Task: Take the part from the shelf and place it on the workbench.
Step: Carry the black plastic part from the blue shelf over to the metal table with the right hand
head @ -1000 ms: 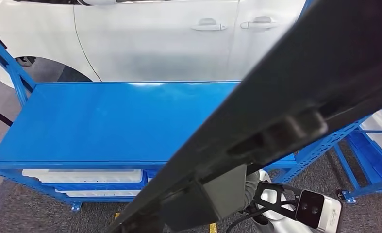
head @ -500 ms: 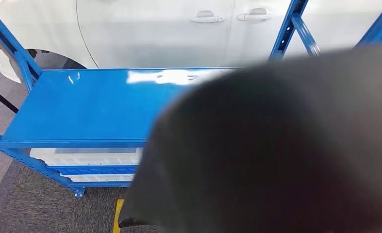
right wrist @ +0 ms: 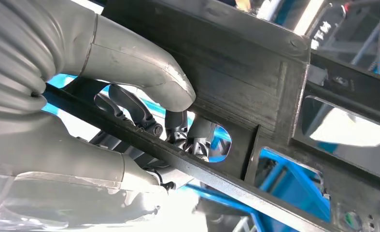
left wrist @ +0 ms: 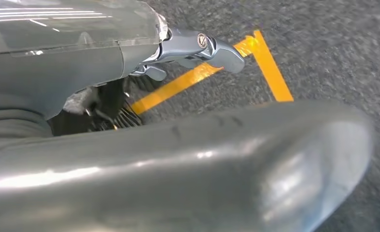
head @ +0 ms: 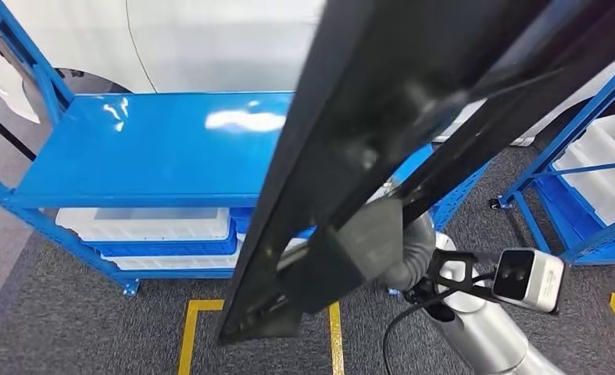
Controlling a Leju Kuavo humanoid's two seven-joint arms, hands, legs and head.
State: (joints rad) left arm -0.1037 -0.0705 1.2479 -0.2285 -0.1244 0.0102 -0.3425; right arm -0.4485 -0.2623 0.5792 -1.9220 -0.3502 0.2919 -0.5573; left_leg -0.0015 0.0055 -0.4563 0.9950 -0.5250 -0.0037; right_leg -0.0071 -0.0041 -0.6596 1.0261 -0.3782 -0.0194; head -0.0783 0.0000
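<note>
Gripping: right robot hand was closed on the long black plastic frame part, thick grey thumb on one face and darker fingers hooked through a cut-out in it.
Left robot hand: hung over the grey carpet floor and its yellow tape line, holding nothing; whether its fingers were spread or curled, I could not tell.
Part position: in the head view the part ran steeply from the hand, low and centre, up past the picture's top, crossing in front of the blue metal shelf, clear of its surface.
Handling: it looked stiff and moulded, with ribs and openings, probably light for its length but unwieldy; held near one end, the far end would likely swing and lever against the fingers.
Where to hold: the cut-out edge gave a positive hook, which seemed better than the smooth outer face.
Surroundings: white plastic bins sat on the lower level of the shelf, a white car body stood behind it, and a second blue rack stood to the right.
Risk: the long end might strike the rack uprights.
</note>
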